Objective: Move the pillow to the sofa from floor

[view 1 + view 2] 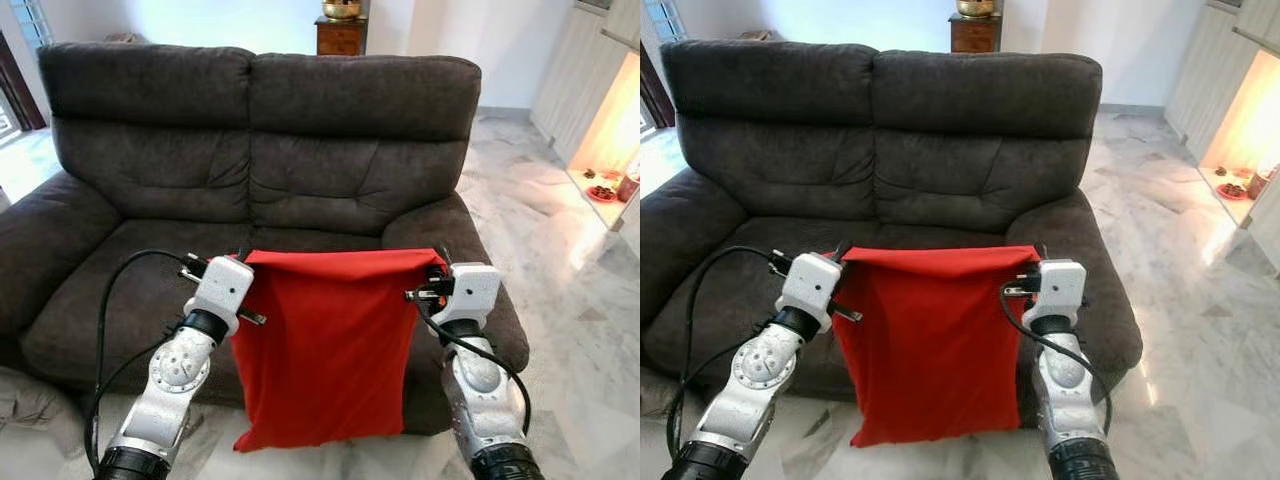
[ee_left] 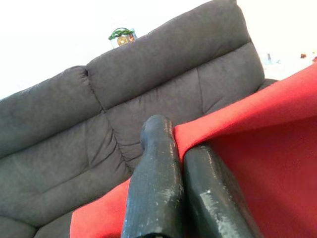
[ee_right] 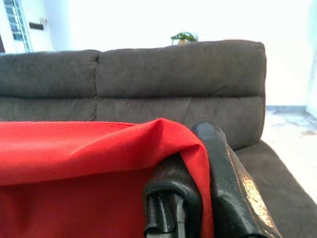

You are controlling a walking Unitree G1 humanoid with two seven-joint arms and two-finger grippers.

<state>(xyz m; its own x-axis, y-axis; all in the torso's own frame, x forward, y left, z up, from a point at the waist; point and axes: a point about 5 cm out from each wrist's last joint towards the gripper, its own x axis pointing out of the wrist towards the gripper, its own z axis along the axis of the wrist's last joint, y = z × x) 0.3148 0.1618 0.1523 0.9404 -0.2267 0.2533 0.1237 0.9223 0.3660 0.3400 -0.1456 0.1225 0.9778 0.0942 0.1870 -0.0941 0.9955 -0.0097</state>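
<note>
A red pillow [image 1: 325,345] hangs flat like a sheet between the two arms, in front of the near edge of a dark grey two-seat sofa [image 1: 250,150]. Its top edge is stretched level across the seat front, and its lower corners reach down towards the pale marble floor [image 1: 570,300], hiding part of the sofa's front panel.

The left gripper [image 2: 176,148] has its jaws closed on the pillow's top left corner; in the left wrist view the red cloth is pinched between the two black fingers [image 2: 153,188], which lie almost touching. The right gripper [image 3: 198,148] has its jaws closed on the top right corner, with a fold of red fabric squeezed between its fingers [image 3: 228,173] in the right wrist view.

Both seat cushions lie bare beyond the pillow, with the backrest rising at the far side and padded armrests at left and right. The right arm is just beside the right armrest. A black cable [image 1: 105,330] loops from the left arm over the left seat cushion.

Behind the sofa stands a wooden cabinet [image 1: 340,36] with a brass bowl [image 1: 341,9] on top. At the far right a lit niche holds a red dish [image 1: 602,192] on its shelf. Something pale grey lies on the floor at the near left corner; what it is cannot be told.
</note>
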